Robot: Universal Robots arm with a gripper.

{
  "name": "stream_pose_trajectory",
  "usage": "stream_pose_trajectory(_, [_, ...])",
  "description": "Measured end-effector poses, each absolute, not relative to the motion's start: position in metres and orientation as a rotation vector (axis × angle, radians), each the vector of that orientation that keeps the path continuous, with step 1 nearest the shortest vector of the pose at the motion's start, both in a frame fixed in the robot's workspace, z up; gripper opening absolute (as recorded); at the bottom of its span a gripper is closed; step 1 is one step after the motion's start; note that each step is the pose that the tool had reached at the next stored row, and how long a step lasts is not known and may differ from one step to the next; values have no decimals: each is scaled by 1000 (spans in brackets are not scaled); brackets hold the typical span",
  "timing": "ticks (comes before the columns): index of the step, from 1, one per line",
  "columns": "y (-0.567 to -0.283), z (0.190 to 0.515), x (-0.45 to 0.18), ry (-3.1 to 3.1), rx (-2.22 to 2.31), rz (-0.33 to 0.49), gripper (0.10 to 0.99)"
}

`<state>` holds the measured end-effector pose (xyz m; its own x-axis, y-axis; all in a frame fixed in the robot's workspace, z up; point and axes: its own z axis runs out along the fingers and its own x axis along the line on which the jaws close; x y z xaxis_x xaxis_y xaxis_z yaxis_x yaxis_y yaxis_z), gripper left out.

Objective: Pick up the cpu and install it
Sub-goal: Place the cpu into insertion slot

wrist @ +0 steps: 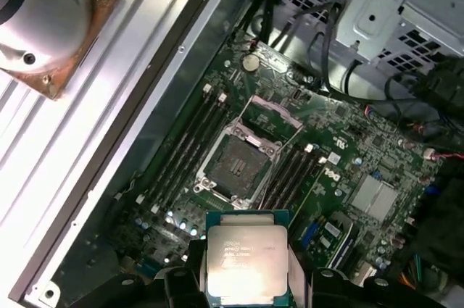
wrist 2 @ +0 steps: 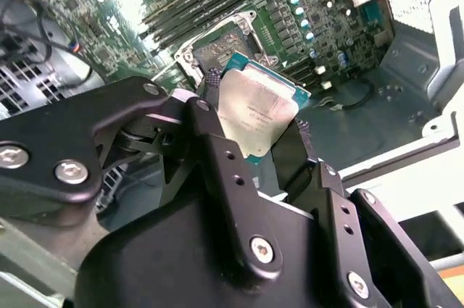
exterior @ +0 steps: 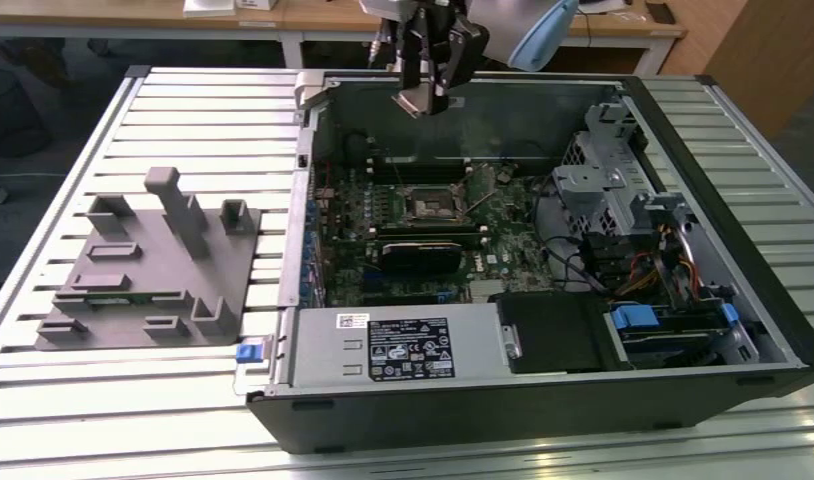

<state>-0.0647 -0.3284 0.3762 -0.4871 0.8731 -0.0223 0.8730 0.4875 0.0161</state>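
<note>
The tool (exterior: 425, 100) grips the cpu (wrist: 245, 264) by its edges above the open computer case (exterior: 514, 410); the socket (wrist: 235, 167) looks empty; pickup done, seating not yet done.

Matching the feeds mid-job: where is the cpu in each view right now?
Exterior view: at the tip of the gripper, above the case's far wall.
Second wrist view: the cpu, gripped, overlapping the socket.
First wrist view: the cpu, gripped, apart from the socket.
Shared landmark: the empty socket.

Satin silver metal cpu (wrist: 245, 261) top, matt black perhaps-metal gripper (exterior: 426, 100), glossy green motherboard (wrist: 348, 156), ribbed metal table (exterior: 194, 110).
</note>
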Motion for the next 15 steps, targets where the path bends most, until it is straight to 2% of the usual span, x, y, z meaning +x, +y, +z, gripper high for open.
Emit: stream_pose_trajectory(15, [-328, 373, -65, 2475, 1890, -1, 533])
